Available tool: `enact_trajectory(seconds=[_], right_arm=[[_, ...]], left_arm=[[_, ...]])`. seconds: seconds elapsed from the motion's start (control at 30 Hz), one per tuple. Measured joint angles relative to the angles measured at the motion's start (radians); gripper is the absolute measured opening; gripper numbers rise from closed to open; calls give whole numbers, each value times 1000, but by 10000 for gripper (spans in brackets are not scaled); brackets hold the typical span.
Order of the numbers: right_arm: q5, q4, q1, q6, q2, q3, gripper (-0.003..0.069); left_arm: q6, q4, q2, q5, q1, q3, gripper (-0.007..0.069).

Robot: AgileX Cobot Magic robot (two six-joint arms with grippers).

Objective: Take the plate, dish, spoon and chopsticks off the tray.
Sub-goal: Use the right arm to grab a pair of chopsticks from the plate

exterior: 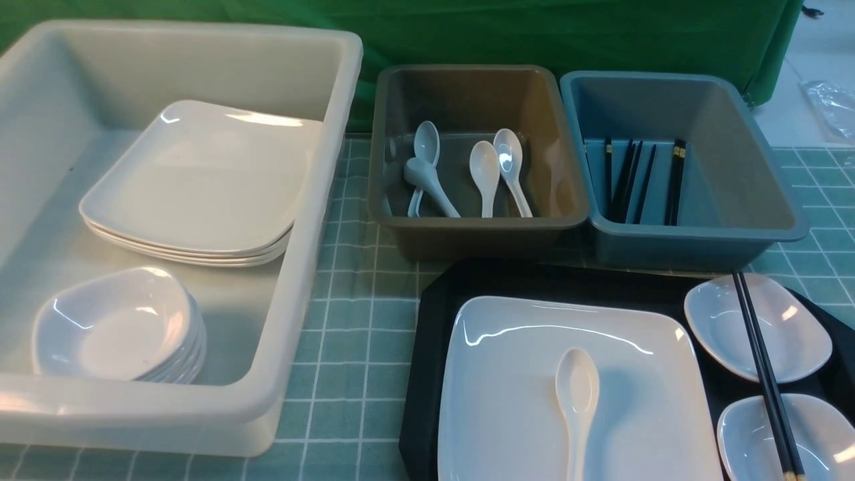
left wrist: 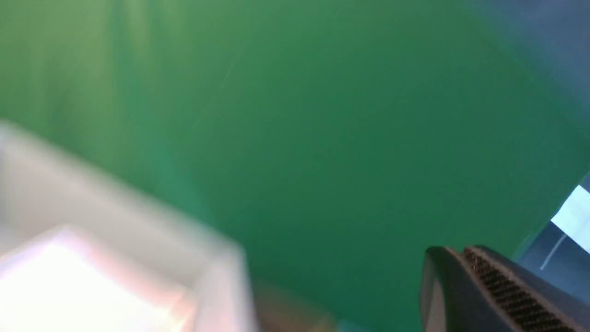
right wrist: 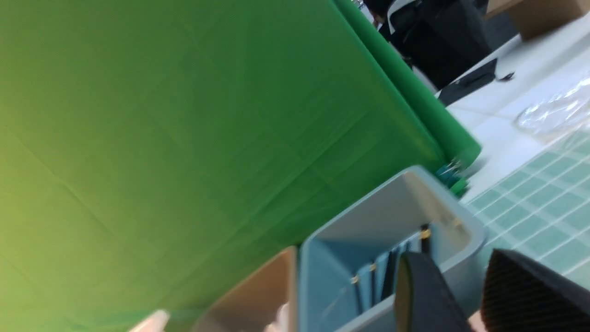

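Start at the left: your left gripper (left wrist: 463, 253) has its fingers pressed together w/ nothing in them, up near the white bin (exterior: 314, 220) (that view is very blurry). The bin holds a pile of big plates (exterior: 200, 180) and a pile of small dishes (exterior: 113, 327), so I think the big stuff goes there. Next is the grey bin (exterior: 394, 133) w/ spoons (exterior: 484, 170) in it, then the blue bin (exterior: 735, 153) w/ black sticks (exterior: 628, 180) in it: one bin per kind of thing. In front of those two sits the tray (exterior: 427, 321), and nothing is off it yet. The plate (exterior: 521, 401) lies flat on it w/ the spoon (exterior: 578, 394) on top, bowl end away from you. Just right of the plate are two small dishes (exterior: 788, 327), and the chopsticks (exterior: 765, 374) lie across both like a bridge, so prob. lift them before the dishes. Your right gripper (right wrist: 456, 256) hangs near the blue bin, fingers apart, holding nothing.
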Motion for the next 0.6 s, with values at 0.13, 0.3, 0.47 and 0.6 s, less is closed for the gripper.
enact_trajectory(seconds=[0.13, 0.3, 0.47, 0.6], right_arm=[[381, -8, 51, -138, 96, -280, 97], [720, -12, 128, -309, 376, -568, 26], [955, -78, 172, -401, 752, -785, 20], [1015, -112, 157, -429, 969, -883, 20]], left_arm=[[247, -55, 247, 400, 0, -171, 13], [459, -218, 467, 566, 0, -182, 13], [531, -262, 592, 613, 0, -164, 1], [516, -209, 608, 635, -41, -163, 1]])
